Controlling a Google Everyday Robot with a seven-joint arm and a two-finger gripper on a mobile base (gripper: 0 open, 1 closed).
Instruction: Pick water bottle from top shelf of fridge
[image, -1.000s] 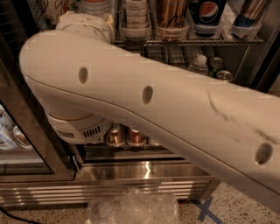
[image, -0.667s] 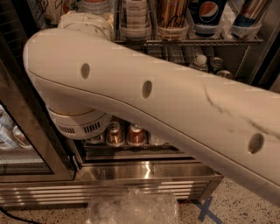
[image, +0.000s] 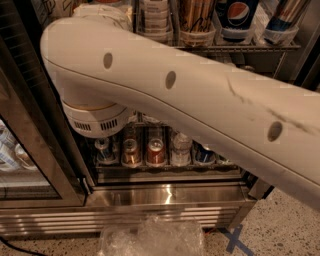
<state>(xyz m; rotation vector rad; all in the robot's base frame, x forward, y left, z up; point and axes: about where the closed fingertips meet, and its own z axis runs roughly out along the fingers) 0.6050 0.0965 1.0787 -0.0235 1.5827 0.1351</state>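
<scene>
The claw is out of view: the thick white plastic robot arm (image: 200, 95) runs from the lower right up to a rounded, vented elbow joint (image: 95, 119) at the left. Its further part is hidden behind the elbow, so I cannot tell how far the claw is open or whether it holds anything. The arm crosses the open front of the tall stainless-steel fridge (image: 165, 196) and hides most of the inside. Above it shows the silver wire top shelf (image: 245, 48) with clear plastic trays. Only the bottoms of the drinks in them are visible, among them a blue Pepsi container (image: 237, 14). The large clear ribbed water bottle with the white cap cannot be picked out anywhere; it is either behind the arm or above the frame. Judging by this, the reach toward the shelf seems under way, but nothing shows a grasp, so gripping, lifting and drawing out may all remain. Below the arm a lower wire rack (image: 165, 167) carries short copper-coloured cans (image: 156, 151) and a small slim clear bottle (image: 181, 146). The dark-framed glass door (image: 42, 150) stands open just beside the elbow, leaving little room there. A crumpled clear plastic mass (image: 152, 237) lies on the speckled floor (image: 285, 220) near the fridge's base.
</scene>
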